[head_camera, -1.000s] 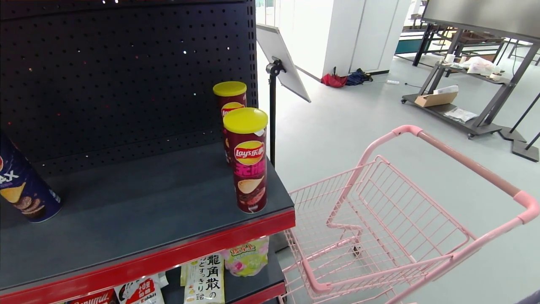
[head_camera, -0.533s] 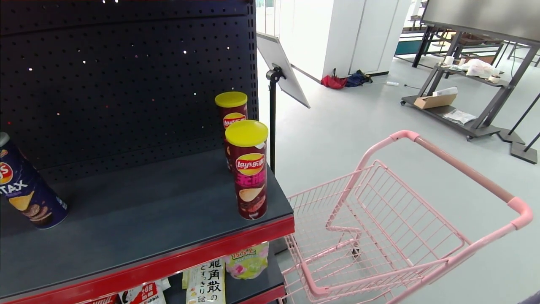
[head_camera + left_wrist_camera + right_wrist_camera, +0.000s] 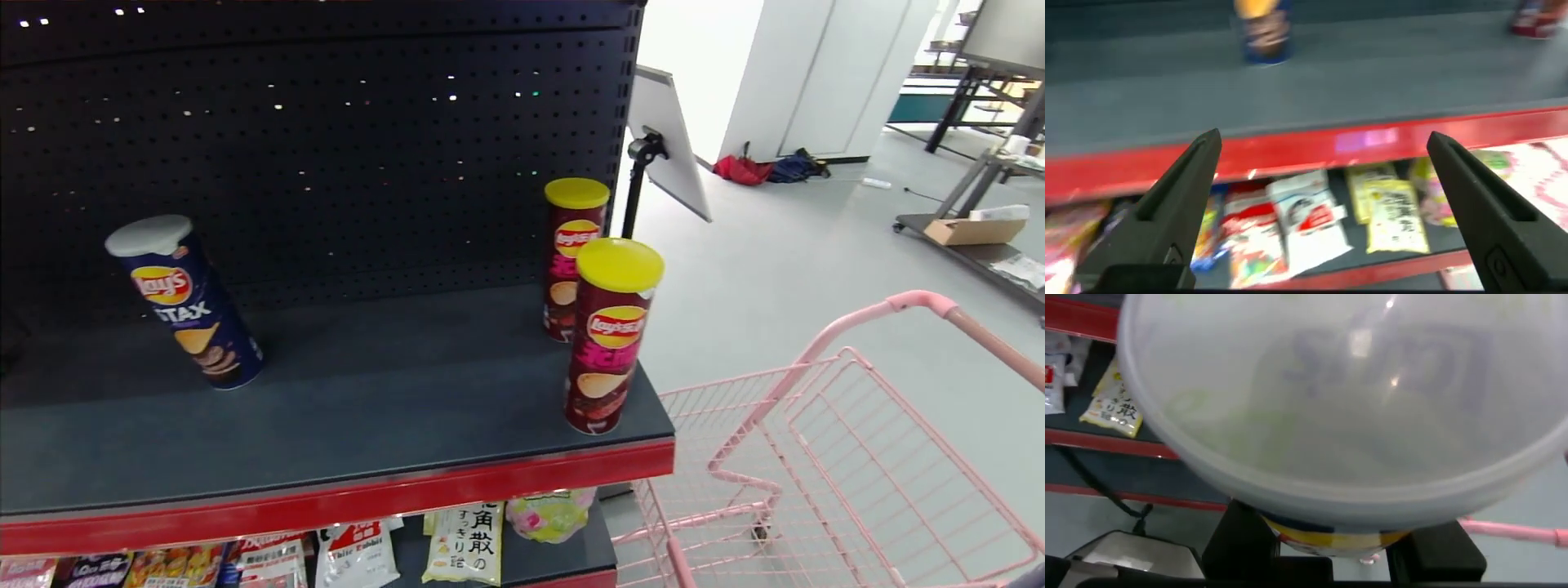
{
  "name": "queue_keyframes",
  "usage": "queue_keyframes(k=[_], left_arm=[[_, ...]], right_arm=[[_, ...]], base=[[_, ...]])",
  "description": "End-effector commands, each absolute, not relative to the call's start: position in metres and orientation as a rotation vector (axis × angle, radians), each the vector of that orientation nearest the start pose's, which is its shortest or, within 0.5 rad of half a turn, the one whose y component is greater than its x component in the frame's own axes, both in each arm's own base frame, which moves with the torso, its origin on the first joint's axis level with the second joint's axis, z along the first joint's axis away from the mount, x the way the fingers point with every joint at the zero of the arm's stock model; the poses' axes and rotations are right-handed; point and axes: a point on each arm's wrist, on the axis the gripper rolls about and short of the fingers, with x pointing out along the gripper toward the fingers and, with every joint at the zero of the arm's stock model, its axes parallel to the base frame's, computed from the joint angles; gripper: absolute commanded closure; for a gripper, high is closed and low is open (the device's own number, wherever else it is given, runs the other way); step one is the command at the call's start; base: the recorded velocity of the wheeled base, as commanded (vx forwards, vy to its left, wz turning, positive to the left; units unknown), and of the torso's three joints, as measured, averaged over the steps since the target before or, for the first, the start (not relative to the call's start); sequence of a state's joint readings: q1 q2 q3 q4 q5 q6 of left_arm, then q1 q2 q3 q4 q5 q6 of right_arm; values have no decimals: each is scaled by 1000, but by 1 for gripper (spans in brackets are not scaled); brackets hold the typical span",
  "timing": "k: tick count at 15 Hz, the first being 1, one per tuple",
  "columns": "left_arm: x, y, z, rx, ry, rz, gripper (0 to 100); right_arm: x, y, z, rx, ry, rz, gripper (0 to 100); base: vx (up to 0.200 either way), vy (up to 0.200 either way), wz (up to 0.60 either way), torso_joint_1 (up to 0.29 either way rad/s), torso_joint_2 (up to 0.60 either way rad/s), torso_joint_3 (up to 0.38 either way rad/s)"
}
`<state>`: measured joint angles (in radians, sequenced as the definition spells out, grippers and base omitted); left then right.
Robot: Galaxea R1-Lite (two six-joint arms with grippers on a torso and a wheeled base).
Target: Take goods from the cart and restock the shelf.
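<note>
Floor (image 3: 784,269) at right bright, washed out toward the far wall. Pegboard (image 3: 326,147) dim, pinpoints of light through holes. Head view sharp, uprights lean at edges. Left wrist view smeared. Lid (image 3: 1347,416) of can (image 3: 1331,537) unfocused, 2 glare spots.

- Gripper (image 3: 1323,137) facing the shelf front, dark fingers (image 3: 1167,204) spread wide.
- Beyond them, a grey shelf (image 3: 1372,82) with a red edge (image 3: 1290,157).
- Blue can (image 3: 1264,33) standing on the shelf, blurred.
- Red can (image 3: 1538,18) well apart from it, cut off by the frame.
- Packets (image 3: 1306,220) side by side on the level beneath the red edge.
</note>
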<state>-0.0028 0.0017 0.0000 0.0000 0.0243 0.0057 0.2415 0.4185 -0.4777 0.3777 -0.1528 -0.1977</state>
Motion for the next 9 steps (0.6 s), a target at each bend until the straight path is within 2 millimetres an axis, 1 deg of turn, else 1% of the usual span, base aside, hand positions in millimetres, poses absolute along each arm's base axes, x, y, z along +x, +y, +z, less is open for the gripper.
queue_keyframes(k=[1,4,5,7,9], left_arm=[[-23,1,76,5,2,21,0],[-23,1,76,3,2,21,0],[-23,1,76,3,2,21,0],[-23,1,76,3,3,21,0],[-23,1,76,3,2,21,0]], right_arm=[[-6,-5,176,-259,303,121,100],[-9,-6,176,-252,282,126,100],[-10,-6,177,-232,244,130,100],[-7,-3,182,-171,179,185,100],[-6,-3,181,-160,173,197,100]], base=[[0,0,600,7,2,7],[0,0,0,0,0,0],[0,0,0,0,0,0],[0,0,0,0,0,0],[0,0,0,0,0,0]])
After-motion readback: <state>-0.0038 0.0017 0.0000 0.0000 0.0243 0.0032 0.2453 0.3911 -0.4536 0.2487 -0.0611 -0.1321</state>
